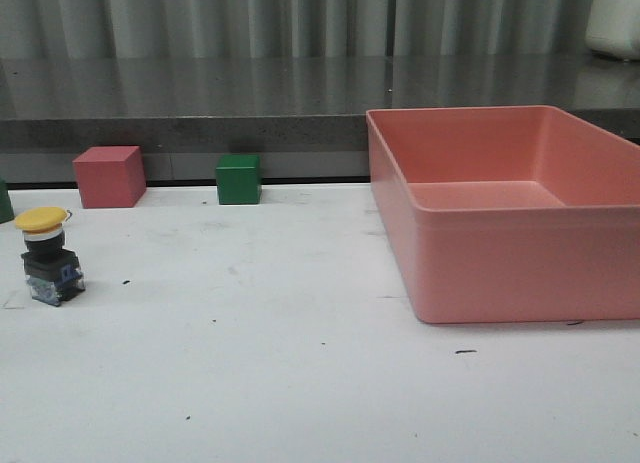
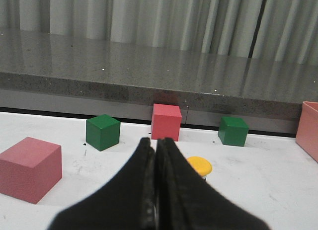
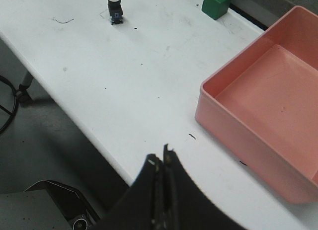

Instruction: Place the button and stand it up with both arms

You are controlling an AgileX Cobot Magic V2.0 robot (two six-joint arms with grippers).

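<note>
The button (image 1: 47, 253) stands upright on the white table at the left, yellow cap on top, dark base with blue bits below. In the left wrist view its yellow cap (image 2: 199, 166) shows just beyond my left gripper (image 2: 156, 141), which is shut and empty. In the right wrist view the button (image 3: 114, 5) stands far off; my right gripper (image 3: 162, 154) is shut and empty above the table's front edge. Neither gripper shows in the front view.
A large pink bin (image 1: 505, 213) sits at the right, open and empty. A red cube (image 1: 109, 176) and a green cube (image 1: 238, 179) stand along the back edge. The left wrist view shows another red cube (image 2: 29, 168) and green cube (image 2: 103, 132) nearer.
</note>
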